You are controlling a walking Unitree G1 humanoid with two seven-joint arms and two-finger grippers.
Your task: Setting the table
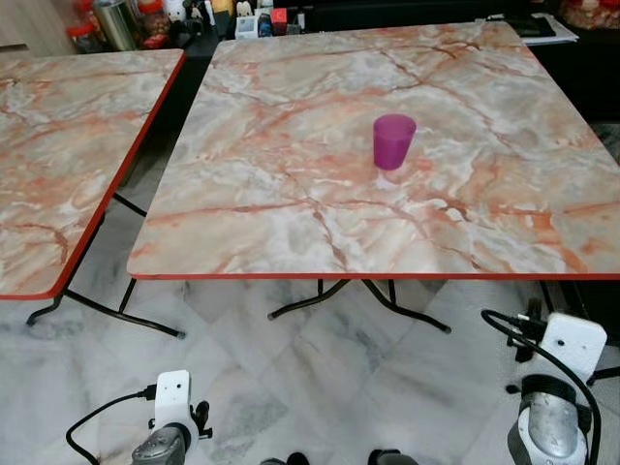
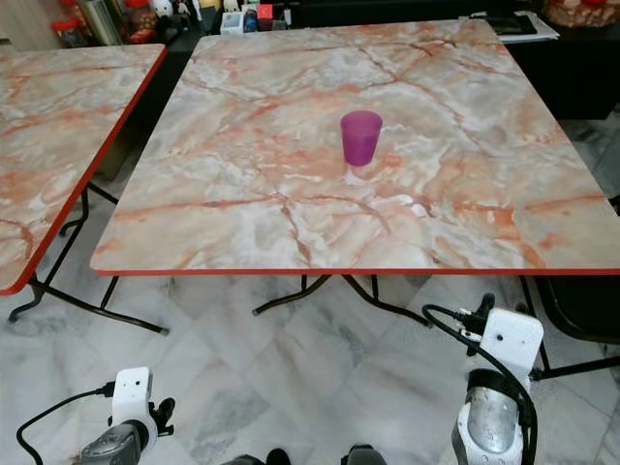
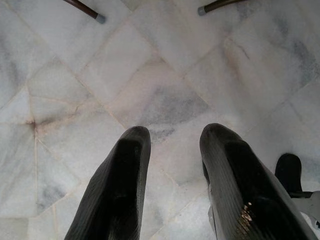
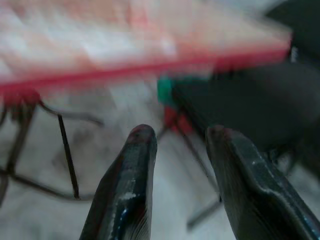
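A purple cup (image 1: 393, 140) stands upright near the middle of the marble-patterned table (image 1: 291, 232) with a red edge. Both arms hang low in front of the table, below its near edge. In the left wrist view my left gripper (image 3: 172, 145) is open over the marble floor, nothing between its fingers. In the right wrist view my right gripper (image 4: 177, 140) is open too, pointing toward the table's red edge in a blurred picture. The left wrist (image 1: 172, 407) and right wrist (image 1: 557, 387) show at the bottom of the eye views.
A second marble table (image 1: 58, 145) stands to the left, with a narrow gap between the two. Jars and small items (image 1: 145, 19) crowd a dark counter behind. Black folding legs (image 1: 358, 300) stand under the table. A dark chair (image 2: 581, 300) sits at the right.
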